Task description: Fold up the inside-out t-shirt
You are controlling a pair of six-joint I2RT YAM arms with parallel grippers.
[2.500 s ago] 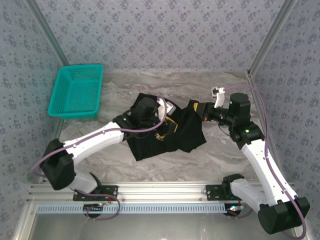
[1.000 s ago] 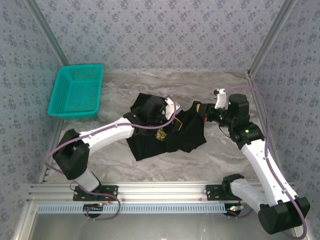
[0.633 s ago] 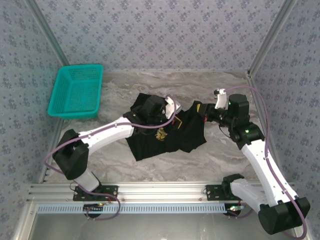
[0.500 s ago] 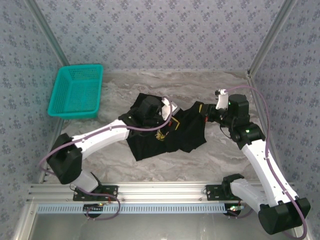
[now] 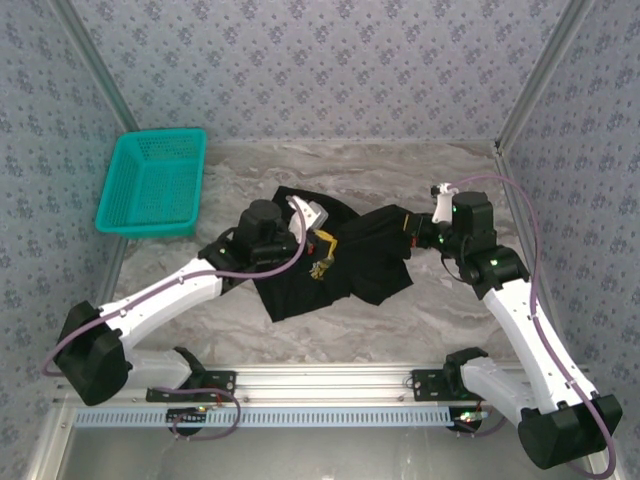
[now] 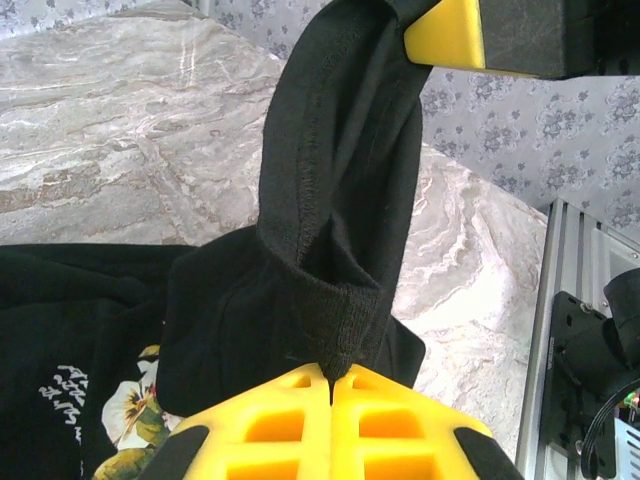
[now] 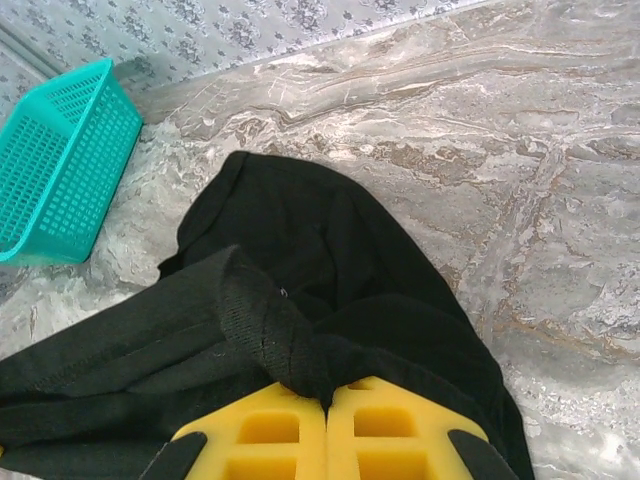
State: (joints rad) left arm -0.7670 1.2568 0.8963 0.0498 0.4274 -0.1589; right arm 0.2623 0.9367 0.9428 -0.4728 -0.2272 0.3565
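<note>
Folds of the black inside-out t-shirt (image 5: 350, 272) stretch between left gripper (image 6: 330, 377) and right gripper (image 7: 327, 398), each pinching a bunched hem, floral print (image 6: 127, 420) mostly hidden.

The inside-out t-shirt (image 5: 350, 265) is shown in black, with a white and yellow flower print and small white lettering on one face. The fingers of the left gripper (image 6: 330, 378) and the right gripper (image 7: 327, 400) are coloured yellow, and the plastic basket (image 5: 152, 183) teal. The table (image 5: 400, 165) is veined in grey and white like marble, and the walls (image 5: 330, 70) are patterned with repeating flowers on pale blue-grey.
</note>
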